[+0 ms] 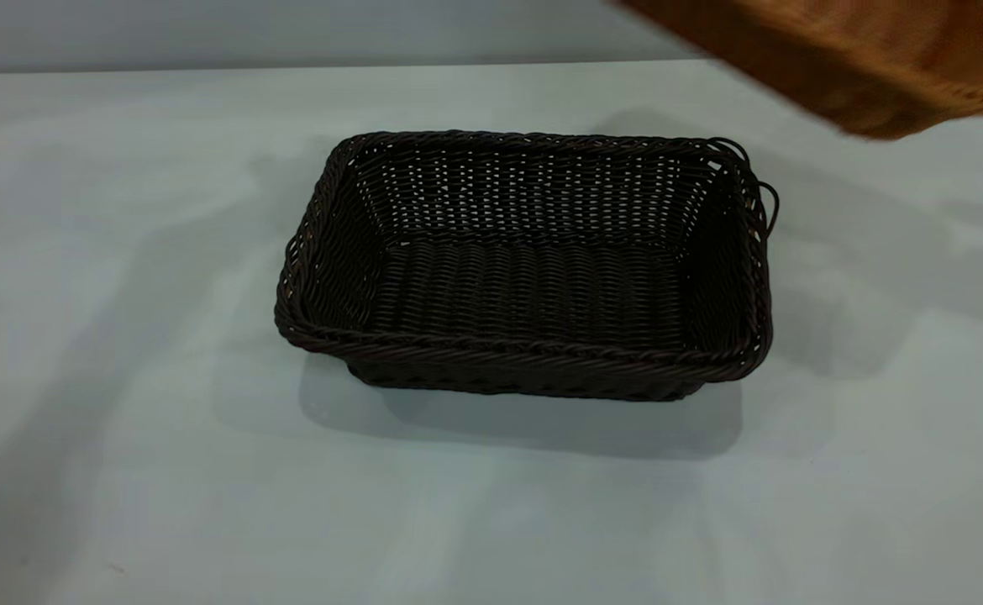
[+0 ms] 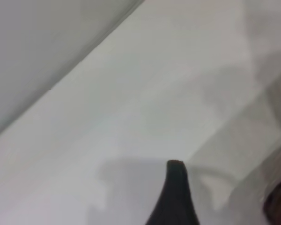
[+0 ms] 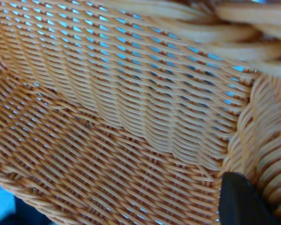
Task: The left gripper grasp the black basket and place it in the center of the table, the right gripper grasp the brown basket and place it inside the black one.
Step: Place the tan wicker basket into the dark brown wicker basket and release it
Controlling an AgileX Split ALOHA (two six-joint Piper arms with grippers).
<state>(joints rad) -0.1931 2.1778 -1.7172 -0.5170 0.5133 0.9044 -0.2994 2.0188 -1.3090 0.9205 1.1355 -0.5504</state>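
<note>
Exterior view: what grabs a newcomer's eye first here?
The black basket sits empty and upright in the middle of the pale table. The brown basket hangs tilted in the air at the far right corner, above the table and clear of the black one. In the right wrist view its orange weave fills the picture, with one finger of the right tool against the inner wall.

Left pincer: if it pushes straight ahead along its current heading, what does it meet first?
Probably just the pale grey-white tabletop: the left wrist view shows only bare surface beyond the left pincer's dark fingertip. Depth is unclear, so treat this as tentative.
</note>
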